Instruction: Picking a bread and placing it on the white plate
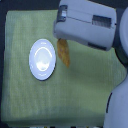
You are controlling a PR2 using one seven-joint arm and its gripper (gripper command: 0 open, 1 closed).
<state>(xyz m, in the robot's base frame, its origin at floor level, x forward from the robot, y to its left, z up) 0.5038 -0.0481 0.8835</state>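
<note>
Robot arm [90,25] overhangs golden-orange ridged bread [64,51] beside white plate [42,59].

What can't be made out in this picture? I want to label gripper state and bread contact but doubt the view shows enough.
- Gripper: exterior view, hidden under the arm; open or shut unknown.
- Bread: top end covered by the arm; grasp unclear.
- White plate: whether the bread touches its rim, too blurred.

A staged tabletop test setup is being shown: a green cloth [30,100] is spread beneath a robot arm [87,22].
</note>
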